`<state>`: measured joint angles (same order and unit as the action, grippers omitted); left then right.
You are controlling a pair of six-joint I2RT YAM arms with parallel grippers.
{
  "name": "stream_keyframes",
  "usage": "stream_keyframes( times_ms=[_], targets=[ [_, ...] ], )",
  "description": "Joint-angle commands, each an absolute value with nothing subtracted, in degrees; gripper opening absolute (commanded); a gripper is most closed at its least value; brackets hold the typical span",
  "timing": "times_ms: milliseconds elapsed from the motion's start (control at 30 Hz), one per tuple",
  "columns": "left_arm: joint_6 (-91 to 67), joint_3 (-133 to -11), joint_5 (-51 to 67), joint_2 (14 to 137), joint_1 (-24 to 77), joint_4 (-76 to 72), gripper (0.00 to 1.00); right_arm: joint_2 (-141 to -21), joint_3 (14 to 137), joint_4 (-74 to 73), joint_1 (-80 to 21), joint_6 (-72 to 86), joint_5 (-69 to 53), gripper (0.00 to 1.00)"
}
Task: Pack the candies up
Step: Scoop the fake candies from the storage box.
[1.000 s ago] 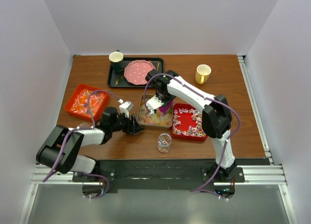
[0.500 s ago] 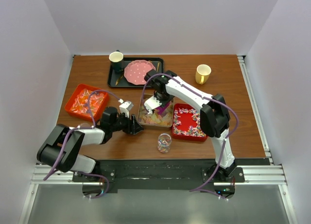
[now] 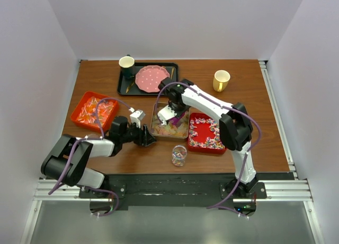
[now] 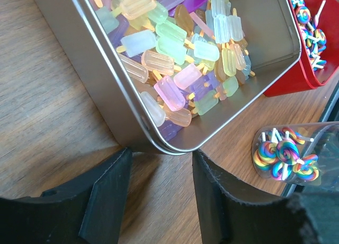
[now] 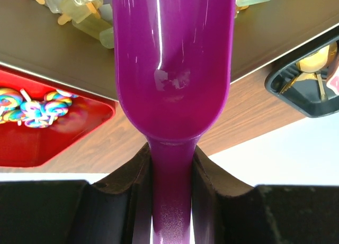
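Note:
Pastel popsicle-shaped candies (image 4: 180, 69) fill a metal tin (image 4: 79, 64) at the table's middle (image 3: 152, 122). My left gripper (image 4: 161, 172) lies low on the wood, open, with the tin's near corner just ahead of its fingertips (image 3: 149, 138). My right gripper (image 5: 170, 164) is shut on the handle of the purple scoop (image 5: 175, 59), whose bowl tilts down into the tin (image 3: 180, 118). Swirled candies lie in a red tray (image 3: 197, 143) to the right, and a few sit in a clear cup (image 3: 179, 155). Orange-red candies fill a red tray (image 3: 79, 104) at the left.
A black tray (image 3: 123, 88) at the back holds a pink dotted plate (image 3: 151, 78), a dark green mug (image 3: 126, 65) and a gold spoon (image 5: 312, 64). A yellow mug (image 3: 221, 80) stands at the back right. The clear cup (image 4: 291, 156) is close to my left gripper's right finger.
My right arm has barely moved with the scoop over the tin. The left gripper has stayed in place.

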<state>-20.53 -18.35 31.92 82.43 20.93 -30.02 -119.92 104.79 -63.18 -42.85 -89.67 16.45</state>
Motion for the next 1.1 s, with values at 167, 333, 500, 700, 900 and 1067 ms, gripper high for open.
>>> stream_keyframes(
  times_ms=[167, 333, 500, 700, 900, 1067],
  targets=[
    [-20.13, -19.95, 31.11, 85.34, 21.36, -31.03, 0.54, -120.49, 97.98, -52.64, -45.88, -91.41, 3.25, 0.00],
    [-20.30, -20.04, 31.11, 85.69, 21.27, -31.20, 0.54, -122.78, 100.98, -54.66, -46.23, -90.97, 5.88, 0.00],
    [-20.74, -20.13, 31.20, 86.83, 20.92, -32.43, 0.54, -124.54, 105.11, -58.09, -47.90, -87.55, 3.88, 0.00],
    [-21.18, -21.00, 31.90, 87.71, 19.25, -32.35, 0.54, -135.34, 123.98, -76.17, -47.82, -72.35, -10.08, 0.00],
    [-20.92, -21.18, 32.08, 87.45, 18.11, -32.08, 0.53, -133.78, 123.33, -78.23, -47.37, -66.72, -17.56, 0.00],
    [-20.57, -21.36, 32.08, 87.36, 17.84, -31.64, 0.53, -129.91, 115.06, -72.08, -47.20, -64.69, -18.46, 0.00]
  ],
)
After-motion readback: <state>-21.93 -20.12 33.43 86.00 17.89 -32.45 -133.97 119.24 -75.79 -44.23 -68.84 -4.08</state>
